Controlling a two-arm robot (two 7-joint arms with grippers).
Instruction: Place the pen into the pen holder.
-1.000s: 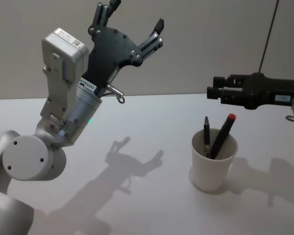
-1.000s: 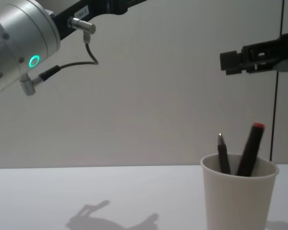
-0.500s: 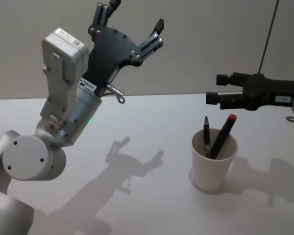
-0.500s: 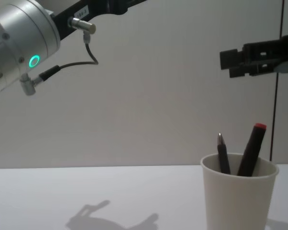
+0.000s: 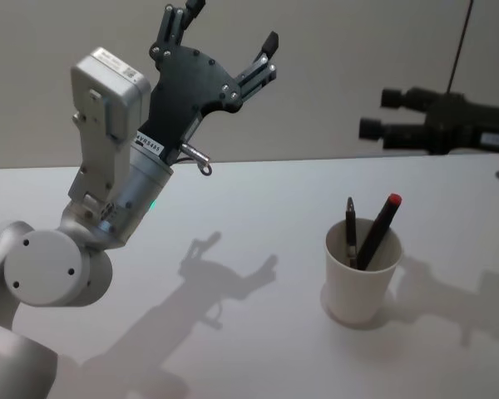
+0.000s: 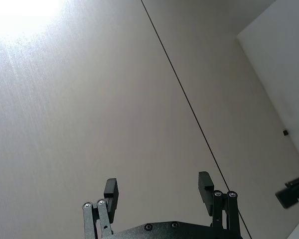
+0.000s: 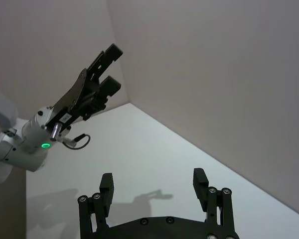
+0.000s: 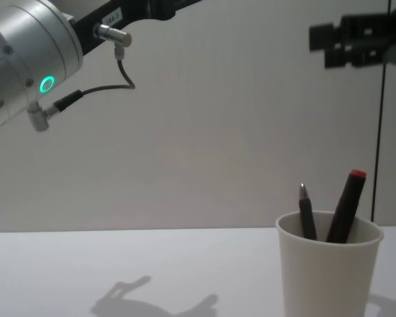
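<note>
We see two pens in the off-white paper pen holder [image 5: 361, 271]; our right gripper [image 5: 373, 114] and left gripper [image 5: 229, 37] spread wide, empty

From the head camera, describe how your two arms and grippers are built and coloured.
The left arm has rounded silver-grey joints, a pale boxy wrist module, a small white label and a green status light. A thin grey cable loops from a metal plug beside the wrist. The left gripper is matte black, a flat plate carrying two slim linkage fingers. The right gripper is also black, on a dark forearm.
</note>
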